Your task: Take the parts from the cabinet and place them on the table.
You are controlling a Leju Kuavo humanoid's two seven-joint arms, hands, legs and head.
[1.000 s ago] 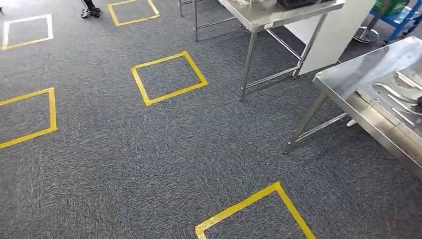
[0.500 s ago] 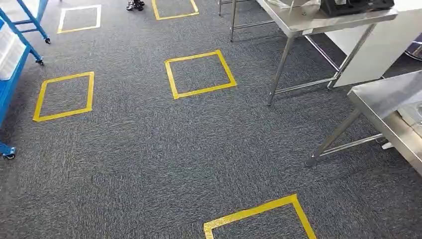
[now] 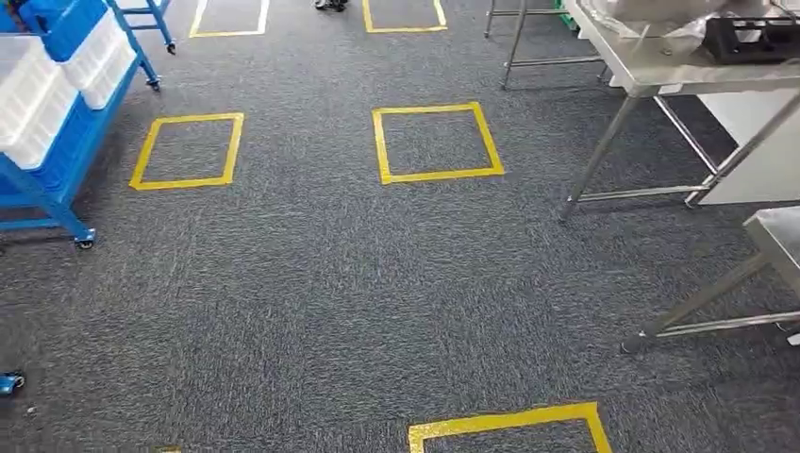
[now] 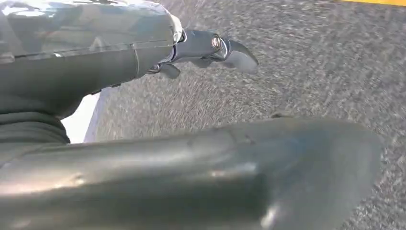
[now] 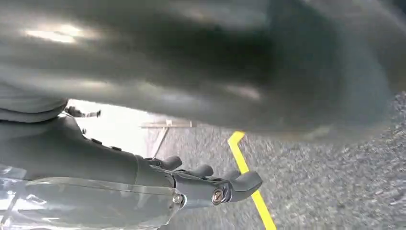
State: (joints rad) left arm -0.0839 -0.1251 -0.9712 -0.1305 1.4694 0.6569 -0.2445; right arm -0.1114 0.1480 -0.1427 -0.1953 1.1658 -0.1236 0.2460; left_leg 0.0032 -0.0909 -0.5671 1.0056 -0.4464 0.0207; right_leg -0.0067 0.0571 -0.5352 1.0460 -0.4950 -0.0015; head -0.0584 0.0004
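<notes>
The blue wheeled cabinet [image 3: 58,160] stands at the left edge of the head view, with white bins [image 3: 38,99] and a blue bin [image 3: 61,21] on its shelves. I cannot make out any parts inside them. My left hand [image 4: 119,67] hangs over grey carpet with its fingers [image 4: 225,48] stretched out and its thumb apart, holding nothing. My right hand [image 5: 143,184] also hangs over the carpet with its fingers [image 5: 239,184] extended and nothing in them. A corner of the near steel table [image 3: 778,236] is at the right edge.
A second steel table [image 3: 660,68] at the upper right carries a black object [image 3: 755,40] and clear plastic. Yellow tape squares [image 3: 436,142] [image 3: 189,149] [image 3: 509,427] mark the grey carpet. The black base of a stand is at the top edge.
The camera has turned left, so the whole scene has slid right. The blue cabinet has come into view. The near table with its metal parts has slipped almost off the right edge.
</notes>
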